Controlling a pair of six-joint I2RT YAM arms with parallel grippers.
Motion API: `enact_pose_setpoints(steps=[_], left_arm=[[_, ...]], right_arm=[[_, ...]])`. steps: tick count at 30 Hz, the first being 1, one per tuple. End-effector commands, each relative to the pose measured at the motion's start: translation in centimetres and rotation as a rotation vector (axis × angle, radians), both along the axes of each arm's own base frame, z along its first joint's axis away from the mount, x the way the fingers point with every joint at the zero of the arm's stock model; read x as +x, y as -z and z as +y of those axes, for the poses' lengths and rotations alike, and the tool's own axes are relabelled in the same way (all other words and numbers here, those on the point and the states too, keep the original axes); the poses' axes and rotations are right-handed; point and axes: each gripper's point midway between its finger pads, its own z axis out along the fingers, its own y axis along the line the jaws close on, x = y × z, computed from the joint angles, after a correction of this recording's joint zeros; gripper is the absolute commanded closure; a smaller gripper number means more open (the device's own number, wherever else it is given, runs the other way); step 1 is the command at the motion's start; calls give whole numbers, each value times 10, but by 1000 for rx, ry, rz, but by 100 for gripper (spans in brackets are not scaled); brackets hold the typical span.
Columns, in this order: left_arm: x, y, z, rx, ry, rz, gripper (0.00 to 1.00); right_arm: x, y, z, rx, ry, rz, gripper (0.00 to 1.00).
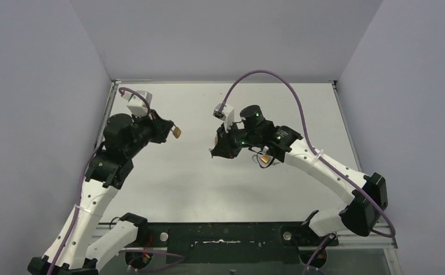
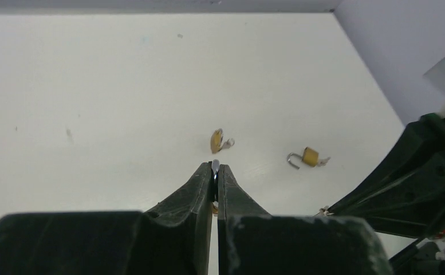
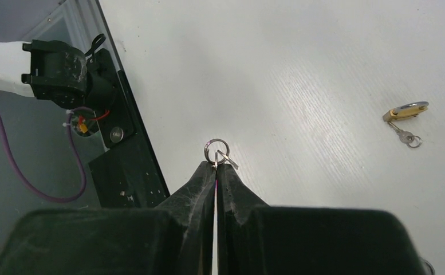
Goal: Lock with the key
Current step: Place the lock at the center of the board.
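Left gripper (image 2: 215, 172) is clamped tight on the brass padlock (image 1: 176, 132); right gripper (image 3: 216, 167), to that padlock's right with a gap between, pinches the key, with the ring (image 3: 216, 150) hanging loose from it: square the key (image 3: 230, 161) to the keyway before pushing.

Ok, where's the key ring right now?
Right wrist view: key ring hanging from the key pinched in the right gripper's shut jaws, mid-table, opposite the left gripper's brass padlock.
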Motion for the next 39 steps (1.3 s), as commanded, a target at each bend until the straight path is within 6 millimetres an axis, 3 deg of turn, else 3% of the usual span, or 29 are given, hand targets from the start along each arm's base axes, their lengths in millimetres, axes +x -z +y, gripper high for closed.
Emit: enact_pose_setpoints(steps=[1, 7, 9, 13, 18, 23, 29, 33, 39], left_arm=[[7, 36, 21, 137, -198, -15, 100], [23, 74, 5, 232, -261, -69, 100], [29, 81, -6, 200, -252, -141, 100], [37, 109, -13, 200, -250, -117, 100], [48, 121, -23, 140, -241, -180, 100], [63, 128, -41, 97, -200, -203, 100], [88, 149, -66, 89, -150, -187, 100], [102, 162, -71, 122, -158, -165, 100], [120, 172, -74, 169, -185, -165, 100]], right_arm=[[14, 11, 20, -13, 98, -33, 100], [38, 38, 36, -94, 246, 3, 100], [44, 48, 41, -106, 277, 30, 100], [56, 72, 49, -131, 334, 78, 100], [70, 93, 47, -137, 427, 112, 100], [71, 92, 39, -98, 454, 145, 100], [71, 104, 11, -115, 501, 170, 100], [72, 110, -3, -118, 523, 180, 100], [75, 108, 0, -98, 498, 187, 100]])
